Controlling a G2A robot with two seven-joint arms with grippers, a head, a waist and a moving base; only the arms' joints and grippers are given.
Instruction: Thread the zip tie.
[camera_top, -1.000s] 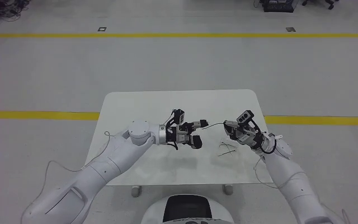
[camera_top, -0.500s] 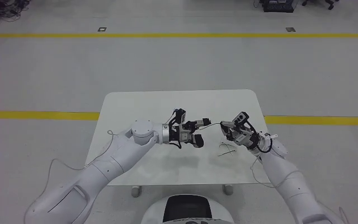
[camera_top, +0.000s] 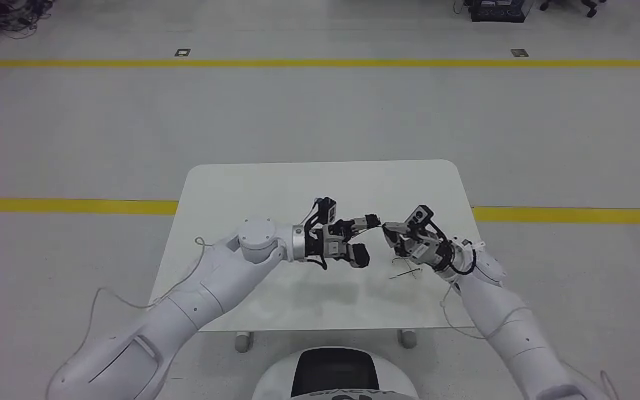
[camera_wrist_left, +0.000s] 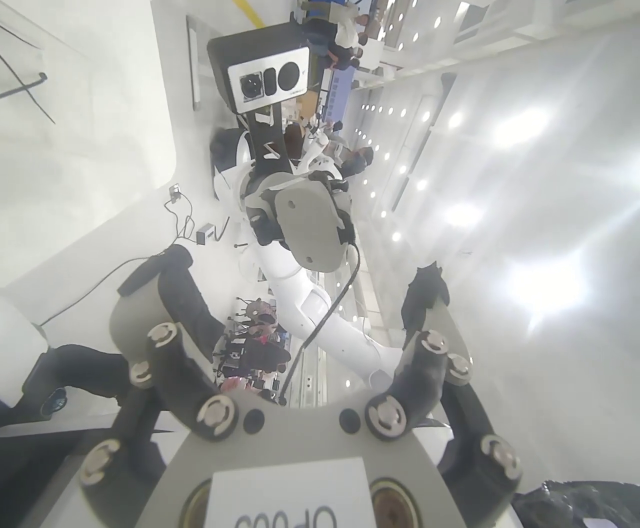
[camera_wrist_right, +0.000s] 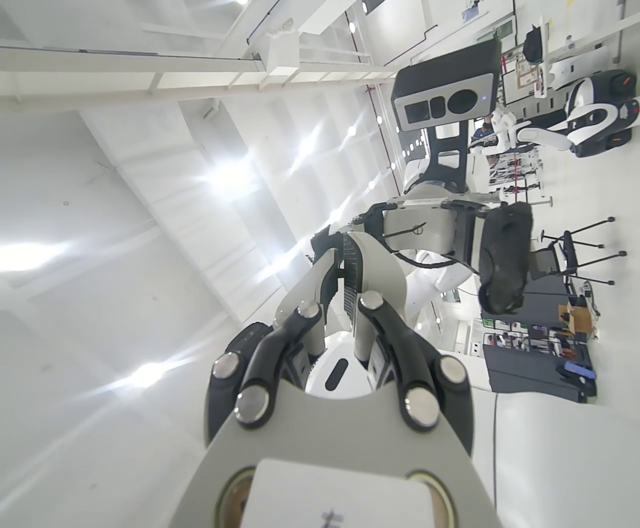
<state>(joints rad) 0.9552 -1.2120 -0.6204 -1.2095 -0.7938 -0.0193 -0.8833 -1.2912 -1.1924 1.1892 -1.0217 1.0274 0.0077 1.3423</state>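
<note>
A thin black zip tie (camera_top: 377, 224) spans the short gap between my two grippers above the white table (camera_top: 250, 190). My right gripper (camera_top: 390, 232) is shut on one end of it; its ribbed pads (camera_wrist_right: 350, 265) are pressed nearly together. My left gripper (camera_top: 362, 238) stands open, fingers wide apart (camera_wrist_left: 297, 272). In the left wrist view the zip tie (camera_wrist_left: 320, 320) curves from the right gripper (camera_wrist_left: 310, 235) down between the open fingers toward the palm. The right wrist view has the left gripper's black finger pad (camera_wrist_right: 505, 260) just ahead.
Spare black zip ties (camera_top: 405, 268) lie on the table below the right gripper, also in the left wrist view (camera_wrist_left: 25, 95). The table's right edge and front edge are close to the right arm.
The right gripper has moved left and the left gripper slightly right, so the gap between them has shrunk and the zip tie now reaches in between the left fingers.
</note>
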